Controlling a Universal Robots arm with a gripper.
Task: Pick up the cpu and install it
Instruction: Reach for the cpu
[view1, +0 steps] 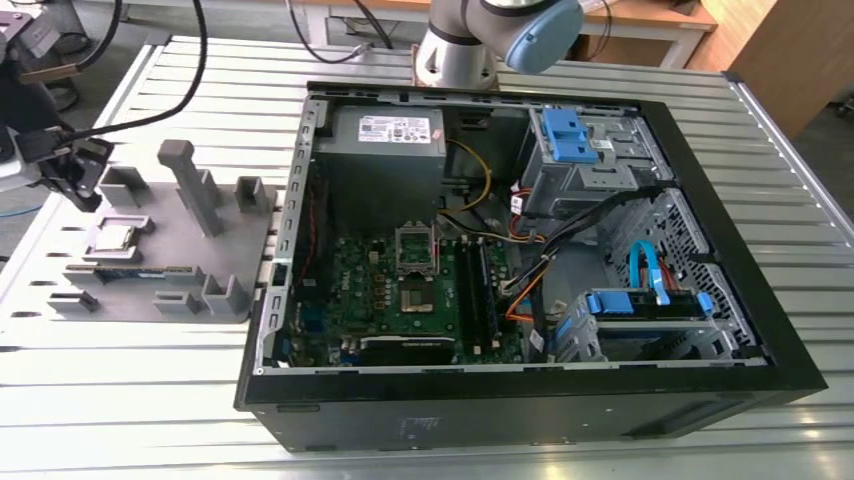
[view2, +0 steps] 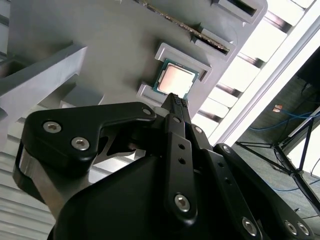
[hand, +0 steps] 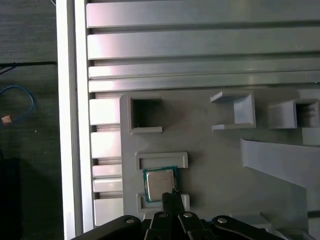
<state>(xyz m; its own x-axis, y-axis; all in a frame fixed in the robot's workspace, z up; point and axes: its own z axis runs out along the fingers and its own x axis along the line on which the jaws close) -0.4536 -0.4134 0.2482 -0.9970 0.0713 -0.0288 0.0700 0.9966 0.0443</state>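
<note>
There was one cpu (hand: 160, 183), one grey holder tray (view1: 200, 255), one open computer case (view1: 534, 405) holding one motherboard (view1: 387, 300) and one power supply (view1: 387, 130), one hand (view2: 176, 100) and one desk (view1: 134, 400)

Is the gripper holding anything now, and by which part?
Nothing is held. The gripper hovers over the cpu, which lies in its grey tray recess.

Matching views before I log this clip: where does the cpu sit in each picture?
Exterior view: cpu in a pocket of the grey holder plate, at the exterior view's left, outside the computer case.
Second wrist view: cpu in that pocket, just beyond the gripper.
First wrist view: cpu in the same pocket, right by the gripper.
Shared landmark: the grey holder plate.
</note>
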